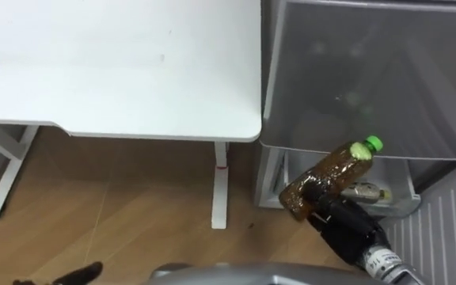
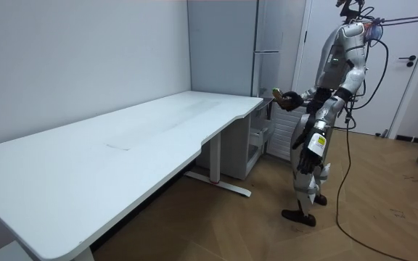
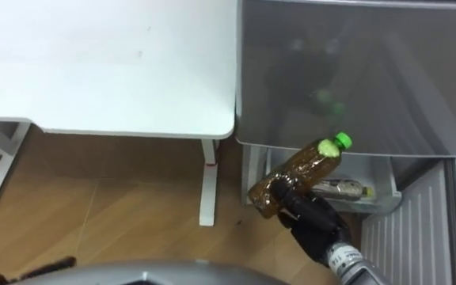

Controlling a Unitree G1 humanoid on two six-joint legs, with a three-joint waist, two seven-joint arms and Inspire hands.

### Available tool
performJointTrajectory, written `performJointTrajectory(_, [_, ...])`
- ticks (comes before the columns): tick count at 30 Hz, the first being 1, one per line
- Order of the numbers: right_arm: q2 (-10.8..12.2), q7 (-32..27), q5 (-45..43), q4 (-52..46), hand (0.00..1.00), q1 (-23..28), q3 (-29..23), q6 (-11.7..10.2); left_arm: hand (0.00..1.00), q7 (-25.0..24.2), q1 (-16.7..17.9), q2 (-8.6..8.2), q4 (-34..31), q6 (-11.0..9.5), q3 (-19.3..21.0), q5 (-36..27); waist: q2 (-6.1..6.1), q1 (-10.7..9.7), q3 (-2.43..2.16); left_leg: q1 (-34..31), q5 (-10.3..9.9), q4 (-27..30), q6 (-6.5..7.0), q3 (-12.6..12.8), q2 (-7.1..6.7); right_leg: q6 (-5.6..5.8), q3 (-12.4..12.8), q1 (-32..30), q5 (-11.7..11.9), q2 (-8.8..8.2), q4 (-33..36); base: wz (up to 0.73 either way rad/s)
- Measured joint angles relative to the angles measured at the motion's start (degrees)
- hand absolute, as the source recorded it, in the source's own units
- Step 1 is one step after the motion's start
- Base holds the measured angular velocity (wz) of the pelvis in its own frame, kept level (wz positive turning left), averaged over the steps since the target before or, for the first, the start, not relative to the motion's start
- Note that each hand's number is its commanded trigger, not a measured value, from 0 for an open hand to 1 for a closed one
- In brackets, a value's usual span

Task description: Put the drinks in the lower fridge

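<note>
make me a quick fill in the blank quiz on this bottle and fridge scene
1. The right robot hand is curled round a bottle whose cap is ____.
2. The drink inside that bottle is ____ in colour.
3. The second bottle, low in the fridge, lies on its ____.
4. The table to the robot's left of the fridge is ____ on top.

Missing words: green; brown; side; white

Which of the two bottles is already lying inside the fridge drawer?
The pale bottle, lying on its side in the open drawer. The brown bottle with a green cap is held in the right hand, not yet inside.
</note>
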Motion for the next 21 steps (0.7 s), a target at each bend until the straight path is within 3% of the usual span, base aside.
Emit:
performJointTrajectory(1, [-0.1,-0.5,1.7,0.9,1.0,-0.3,-0.1,0.0,0.0,-1.5,0.1,0.01,1.8,0.7,0.0,-1.6,-0.03,-0.6,0.13,-0.1,0.0,0.0,0.04,0.0,-0.05,0.04,0.0,-0.1,0.0,-0.04,0.0,0.0])
performJointTrajectory(4, [-0.1,-2.7,4.5,1.5,1.0,-0.6,-0.5,0.1,0.0,-5.8,0.3,-0.11,6.8,2.3,-0.2,-5.0,0.61,-1.0,-0.18,-0.3,0.0,-0.2,0.08,0.4,-0.1,0.07,0.4,-0.6,0.0,-0.15,0.2,-0.07])
performJointTrajectory(10, [0.3,-5.3,8.7,2.9,1.0,-1.8,-2.9,0.2,0.0,-13.0,0.4,-0.32,16.1,5.8,-0.1,-2.9,1.56,-2.1,0.06,-0.1,0.0,-0.6,0.09,0.8,-0.09,0.12,0.9,-0.6,-0.2,-0.15,0.3,-0.03])
performJointTrajectory(21, [1.8,-11.0,13.1,4.7,1.0,-3.9,-3.1,0.1,0.0,-20.2,-0.4,-1.61,18.0,10.3,-1.9,3.0,1.54,-4.0,-0.03,-0.7,0.0,-0.3,0.09,0.4,-0.26,0.2,0.4,-1.0,-0.5,-0.24,0.4,0.02])
